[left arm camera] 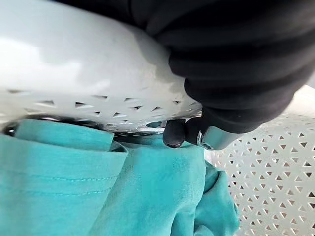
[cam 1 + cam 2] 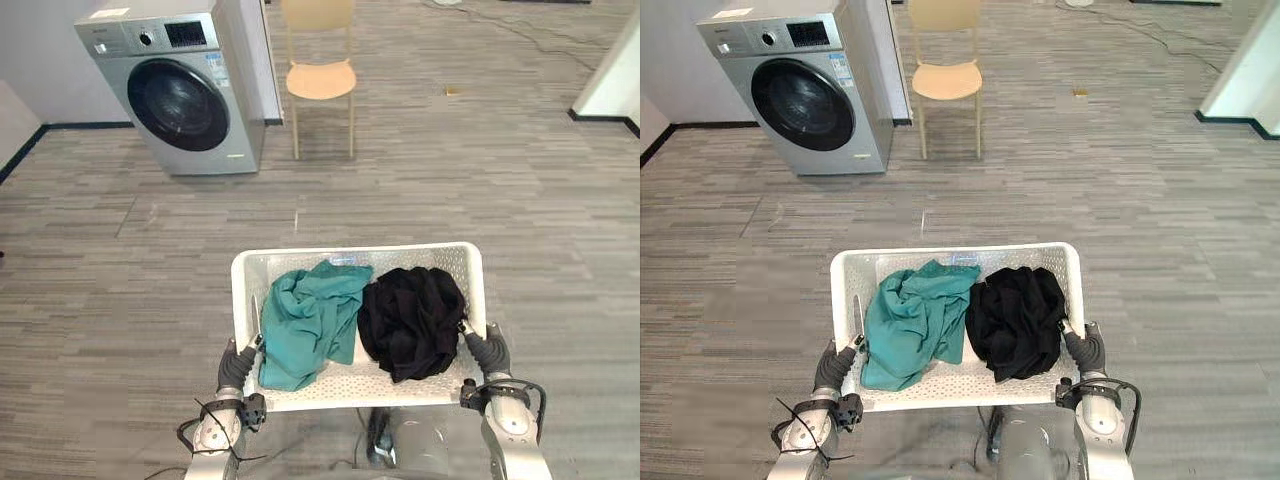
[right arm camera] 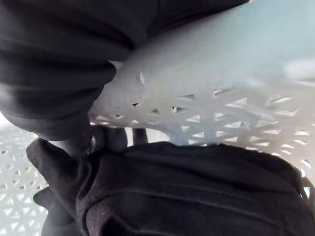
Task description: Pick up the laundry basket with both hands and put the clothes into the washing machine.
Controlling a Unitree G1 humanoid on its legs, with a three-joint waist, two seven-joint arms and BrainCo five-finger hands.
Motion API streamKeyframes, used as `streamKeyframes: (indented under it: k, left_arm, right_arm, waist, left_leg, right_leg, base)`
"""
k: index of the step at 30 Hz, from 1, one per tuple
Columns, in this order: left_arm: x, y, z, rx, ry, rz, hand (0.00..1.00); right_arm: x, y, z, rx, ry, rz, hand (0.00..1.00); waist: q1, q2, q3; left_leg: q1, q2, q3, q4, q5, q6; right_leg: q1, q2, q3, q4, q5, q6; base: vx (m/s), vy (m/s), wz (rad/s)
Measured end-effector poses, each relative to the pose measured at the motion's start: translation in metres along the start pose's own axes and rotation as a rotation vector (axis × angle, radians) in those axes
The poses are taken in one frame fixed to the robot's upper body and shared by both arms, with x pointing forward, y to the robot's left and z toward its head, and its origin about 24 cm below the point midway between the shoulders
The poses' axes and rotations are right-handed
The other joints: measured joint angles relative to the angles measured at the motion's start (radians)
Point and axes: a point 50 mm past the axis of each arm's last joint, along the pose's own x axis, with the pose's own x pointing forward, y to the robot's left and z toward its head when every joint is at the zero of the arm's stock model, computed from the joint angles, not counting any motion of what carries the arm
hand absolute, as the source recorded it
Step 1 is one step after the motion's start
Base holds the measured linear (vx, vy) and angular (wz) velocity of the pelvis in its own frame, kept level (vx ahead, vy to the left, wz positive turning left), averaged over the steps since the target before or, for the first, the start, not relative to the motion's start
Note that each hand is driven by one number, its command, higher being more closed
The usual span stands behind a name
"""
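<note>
Far left, at the back: the washing machine (image 2: 180, 90) stands on the wood-grain floor (image 2: 120, 300), its round dark door closed and facing me. Just to its right is a light wooden chair (image 2: 320, 75) with nothing on the seat.

Near field, centre: the white perforated laundry basket (image 2: 410, 262) is held between my two hands, well apart from the machine.

Left side of the basket: my left robot hand (image 2: 236, 365) is on the left rim near the front corner. In the left wrist view a dark fingertip (image 1: 173, 133) is hooked over the rim and down inside the wall, so the hand is curled closed on the rim. The tip lies just against the cloth below it.

Inside, left half: a crumpled teal garment (image 2: 310, 320) reaches from the far wall to the near edge.

Inside, right half: a black garment (image 2: 412, 320), bunched in a mound, touches the teal one along the middle and presses against the right wall.

Right side of the basket: my right robot hand (image 2: 487, 352) is on the right rim, roughly level with the left. In the right wrist view its fingertips (image 3: 117, 138) wrap under the rim to the inside, closed on it and touching the black cloth.
</note>
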Motion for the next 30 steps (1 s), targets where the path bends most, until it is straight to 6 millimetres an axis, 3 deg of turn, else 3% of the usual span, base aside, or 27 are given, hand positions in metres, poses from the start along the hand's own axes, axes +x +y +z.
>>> streamKeyframes:
  k: [1,2,3,4,5,7,8,9,10,11,12,13,14,15,16,17,19,20,21,23,24,25,26,27,28,29,30]
  left_arm:
    - [-0.004,-0.001,-0.002,-0.005,-0.002,-0.009,1.00]
    - [-0.004,-0.002,-0.001,-0.005,-0.006,-0.015,1.00]
    - [-0.005,0.000,-0.001,-0.005,-0.005,-0.015,1.00]
    - [-0.005,0.002,-0.001,-0.006,-0.008,-0.010,1.00]
    - [-0.004,0.003,0.001,-0.029,-0.021,-0.002,1.00]
    - [-0.004,0.003,0.004,-0.042,-0.042,-0.001,1.00]
    - [-0.005,0.002,0.003,-0.050,-0.035,0.001,1.00]
    - [-0.001,0.002,0.001,-0.041,-0.023,0.002,1.00]
    - [0.003,0.000,0.002,-0.043,-0.012,0.009,1.00]
    - [0.001,0.000,-0.001,-0.046,0.003,0.015,1.00]
    - [-0.001,0.001,-0.003,-0.043,0.014,0.018,1.00]
    - [0.000,0.001,-0.004,-0.034,0.025,0.015,1.00]
    - [0.000,0.003,-0.005,-0.020,0.034,0.019,1.00]
    - [0.000,0.004,-0.005,-0.012,0.036,0.020,1.00]
    - [-0.001,0.005,-0.006,0.002,0.040,0.014,1.00]
    - [-0.001,0.006,-0.006,0.012,0.040,0.010,1.00]
    - [0.004,0.005,0.000,0.036,0.016,-0.010,1.00]
    - [0.006,0.004,0.003,0.040,0.004,-0.017,1.00]
    - [0.010,0.000,0.008,0.048,-0.016,-0.041,1.00]
    - [0.012,-0.006,0.010,0.048,-0.025,-0.069,1.00]
    - [0.012,-0.015,0.006,0.029,-0.009,-0.086,1.00]
    - [0.010,-0.018,0.005,0.022,-0.005,-0.086,1.00]
    - [0.010,-0.019,0.005,0.024,-0.004,-0.087,1.00]
    - [0.014,-0.026,0.009,0.016,-0.017,-0.098,1.00]
    - [0.008,-0.028,0.002,0.000,0.010,-0.093,1.00]
    - [0.005,-0.025,0.002,-0.001,0.005,-0.088,1.00]
    - [0.003,-0.027,0.001,-0.018,0.011,-0.082,1.00]
  right_arm:
    - [0.000,-0.001,0.000,-0.005,0.001,0.003,1.00]
    - [0.000,-0.003,-0.001,-0.005,0.003,-0.004,1.00]
    - [0.004,-0.001,0.000,-0.006,0.002,0.003,1.00]
    - [0.006,-0.001,0.002,-0.008,-0.006,0.005,1.00]
    - [0.011,0.002,0.008,-0.007,-0.031,0.014,1.00]
    - [0.018,0.003,0.012,-0.012,-0.052,0.019,1.00]
    - [0.019,0.002,0.010,-0.016,-0.045,0.017,1.00]
    - [0.019,0.005,0.003,-0.004,-0.017,0.014,1.00]
    - [0.023,0.004,0.001,-0.014,-0.001,0.010,1.00]
    - [0.025,0.006,0.000,-0.017,0.004,0.023,1.00]
    - [0.024,0.007,-0.002,-0.013,0.016,0.023,1.00]
    - [0.022,0.006,-0.007,-0.029,0.035,0.021,1.00]
    - [0.019,0.008,-0.010,-0.029,0.047,0.027,1.00]
    - [0.018,0.009,-0.011,-0.024,0.051,0.028,1.00]
    - [0.014,0.010,-0.016,-0.017,0.068,0.023,1.00]
    - [0.011,0.010,-0.017,-0.014,0.073,0.022,1.00]
    - [0.009,0.008,-0.014,0.002,0.060,0.005,1.00]
    - [0.008,0.007,-0.013,0.010,0.056,-0.006,1.00]
    - [0.005,0.002,-0.012,0.023,0.053,-0.035,1.00]
    - [0.002,-0.004,-0.011,0.024,0.049,-0.058,1.00]
    - [-0.001,-0.010,-0.011,0.006,0.048,-0.070,1.00]
    - [0.001,-0.012,-0.010,-0.004,0.046,-0.072,1.00]
    - [0.001,-0.016,-0.008,-0.014,0.039,-0.079,1.00]
    - [-0.001,-0.021,-0.006,-0.025,0.030,-0.091,1.00]
    - [-0.004,-0.024,-0.006,-0.041,0.026,-0.083,1.00]
    - [-0.008,-0.023,-0.002,-0.039,0.010,-0.081,1.00]
    - [-0.007,-0.026,0.000,-0.055,-0.003,-0.078,1.00]
  waist:
    - [0.011,0.014,0.003]
    - [0.014,0.017,0.009]
    - [0.047,0.008,0.012]
    - [0.060,0.003,0.011]
    - [0.078,-0.005,0.013]
    - [0.098,-0.010,0.007]
    - [0.094,0.008,-0.007]
    - [0.090,-0.029,-0.012]
    - [0.078,-0.047,-0.027]
    - [0.073,-0.059,-0.021]
    - [0.067,-0.078,-0.016]
    - [0.058,-0.097,-0.017]
    - [0.048,-0.097,-0.016]
    - [0.038,-0.094,-0.015]
    - [0.036,-0.076,-0.015]
    - [0.033,-0.057,-0.015]
    - [0.013,-0.044,-0.019]
    - [0.007,-0.042,-0.018]
    - [-0.006,-0.042,-0.018]
    - [-0.020,-0.043,-0.019]
    - [-0.037,-0.012,-0.027]
    - [-0.029,0.005,-0.033]
    - [-0.030,-0.003,-0.028]
    - [-0.058,-0.038,-0.005]
    - [-0.064,-0.008,-0.015]
    - [-0.070,-0.009,-0.020]
    - [-0.059,0.036,-0.020]
  left_leg:
    - [-0.115,0.018,-0.020,0.201,-0.103,-0.022]
    - [-0.166,0.024,-0.019,0.271,-0.196,-0.002]
    - [-0.275,0.037,0.020,0.282,-0.375,0.074]
    - [-0.324,0.040,0.039,0.244,-0.424,0.082]
    - [-0.406,0.036,0.053,0.105,-0.487,0.077]
    - [-0.425,0.015,0.042,-0.365,-0.476,0.015]
    - [-0.415,0.021,0.048,-0.570,-0.321,0.045]
    - [-0.406,-0.020,0.071,-0.545,-0.373,0.078]
    - [-0.425,-0.047,0.090,-0.464,-0.454,0.100]
    - [-0.405,-0.076,0.098,-0.402,-0.520,0.153]
    - [-0.372,-0.103,0.106,-0.401,-0.546,0.163]
    - [-0.294,-0.148,0.106,-0.434,-0.598,0.173]
    - [-0.209,-0.177,0.094,-0.482,-0.619,0.175]
    - [-0.158,-0.188,0.080,-0.516,-0.619,0.175]
    - [-0.046,-0.193,0.059,-0.609,-0.618,0.174]
    - [0.050,-0.189,0.036,-0.692,-0.615,0.168]
    - [0.136,-0.178,-0.009,-0.769,-0.616,0.166]
    - [0.156,-0.175,-0.025,-0.785,-0.620,0.159]
    - [0.197,-0.169,-0.050,-0.807,-0.630,0.140]
    - [0.268,-0.151,-0.057,-0.832,-0.654,0.097]
    - [0.322,-0.113,-0.078,-0.814,-0.670,0.072]
    - [0.323,-0.094,-0.085,-0.782,-0.667,0.068]
    - [0.324,-0.106,-0.106,-0.734,-0.641,0.056]
    - [0.324,-0.141,-0.106,-0.648,-0.571,0.055]
    - [0.275,-0.097,-0.045,-0.451,-0.512,0.052]
    - [0.165,-0.046,0.003,-0.152,-0.338,0.022]
    - [0.103,0.009,0.019,-0.006,-0.298,0.034]
  right_leg:
    - [0.106,0.022,0.017,-0.071,-0.016,0.024]
    - [0.158,0.028,0.024,-0.105,-0.019,0.025]
    - [0.267,0.020,0.079,-0.190,-0.021,0.026]
    - [0.306,0.009,0.097,-0.228,-0.022,0.027]
    - [0.361,-0.022,0.129,-0.286,-0.030,0.040]
    - [0.416,-0.077,0.164,-0.313,-0.078,0.119]
    - [0.478,-0.090,0.181,-0.330,-0.123,0.170]
    - [0.496,-0.132,0.179,-0.331,-0.130,0.177]
    - [0.473,-0.171,0.194,-0.271,-0.095,0.195]
    - [0.451,-0.207,0.219,-0.127,-0.077,0.230]
    - [0.419,-0.235,0.240,-0.012,-0.061,0.254]
    - [0.313,-0.268,0.292,0.287,0.035,0.298]
    - [0.192,-0.273,0.301,0.567,0.079,0.261]
    - [0.147,-0.270,0.291,0.659,0.070,0.243]
    - [0.070,-0.254,0.244,0.748,0.020,0.195]
    - [0.005,-0.245,0.173,0.732,-0.046,0.156]
    - [-0.107,-0.213,0.083,0.610,-0.139,0.112]
    - [-0.143,-0.199,0.060,0.545,-0.153,0.101]
    - [-0.200,-0.172,0.032,0.386,-0.148,0.096]
    - [-0.232,-0.105,0.028,0.060,-0.043,0.097]
    - [-0.211,-0.049,0.065,0.016,0.093,0.003]
    - [-0.202,-0.046,0.075,0.043,0.066,-0.011]
    - [-0.208,-0.069,0.087,0.116,0.030,-0.015]
    - [-0.243,-0.128,0.067,0.304,-0.022,-0.038]
    - [-0.223,-0.073,0.042,0.298,-0.068,0.016]
    - [-0.116,-0.036,0.005,0.130,-0.093,-0.020]
    - [-0.087,0.000,-0.007,0.118,-0.097,-0.023]
  base:
    - [0.98,0.009,-0.71]
    - [0.99,0.078,-0.57]
    - [0.66,0.098,-0.63]
    - [0.82,0.161,-0.97]
    - [0.79,0.214,-0.87]
    - [0.78,0.274,-0.73]
    - [0.85,0.357,-0.17]
    - [1.01,0.442,0.10]
    - [0.84,0.375,0.19]
    - [0.80,0.395,0.16]
    - [0.76,0.387,0.22]
    - [0.87,0.408,0.30]
    - [0.68,0.287,0.34]
    - [0.67,0.230,0.33]
    - [0.67,0.203,0.22]
    - [0.66,0.179,0.16]
    - [0.55,0.074,0.33]
    - [0.63,-0.002,0.63]
    - [0.65,-0.041,0.64]
    - [0.84,-0.084,0.64]
    - [0.93,-0.093,0.37]
    - [0.79,-0.073,0.34]
    - [0.63,-0.061,0.46]
    - [0.64,-0.226,0.72]
    - [0.66,-0.345,0.81]
    - [0.52,-0.317,0.32]
    - [0.58,-0.176,-0.02]
